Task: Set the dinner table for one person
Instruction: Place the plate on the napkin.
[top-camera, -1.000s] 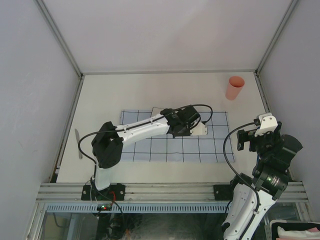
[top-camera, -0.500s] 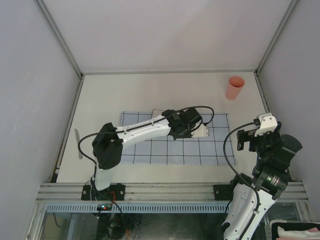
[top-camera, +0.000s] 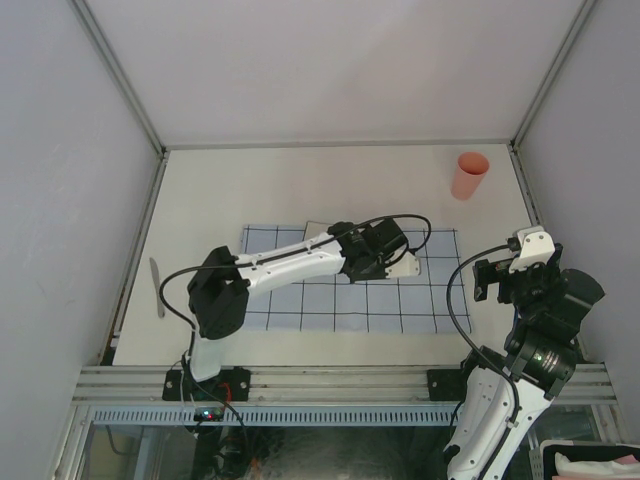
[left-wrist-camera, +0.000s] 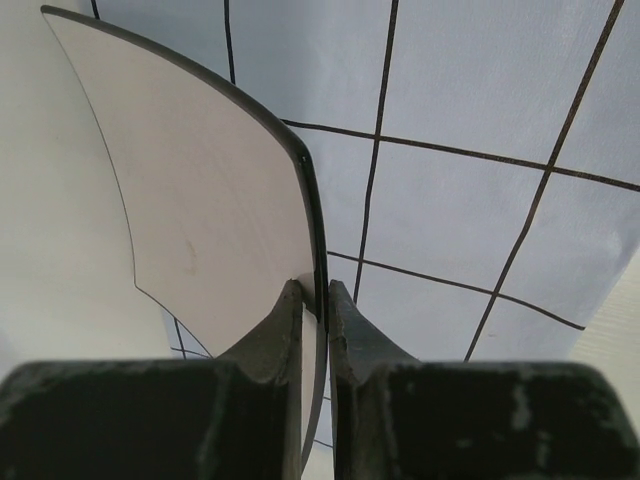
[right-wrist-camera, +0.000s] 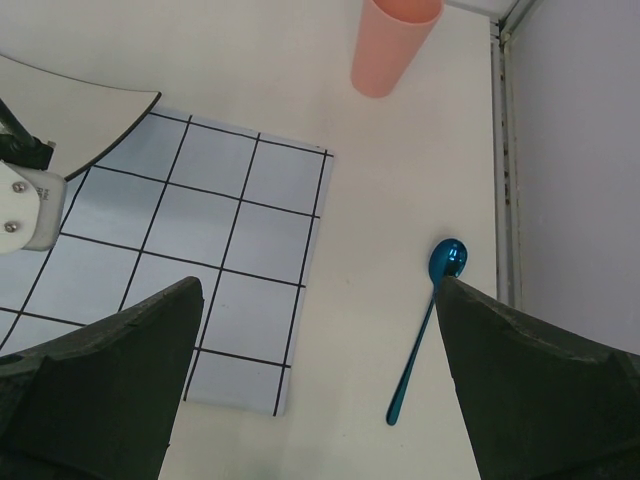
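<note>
Pink cup (top-camera: 469, 175), blue spoon (right-wrist-camera: 420, 335) lie beyond the gaping right pincer (right-wrist-camera: 318, 300); left pincer (left-wrist-camera: 315, 295) clamps plate (left-wrist-camera: 200, 200).

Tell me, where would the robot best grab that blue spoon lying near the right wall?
Take the blue spoon mid-handle, from straight above, jaws across the thin handle: it lies flat on the dinner table, bowl end toward the pink cup.

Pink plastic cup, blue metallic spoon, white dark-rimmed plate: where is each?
Pink plastic cup (right-wrist-camera: 392, 50), right wrist view, side wall.
Blue metallic spoon (right-wrist-camera: 447, 259), right wrist view, its bowl.
White dark-rimmed plate (left-wrist-camera: 210, 210), left wrist view, flat face.
</note>
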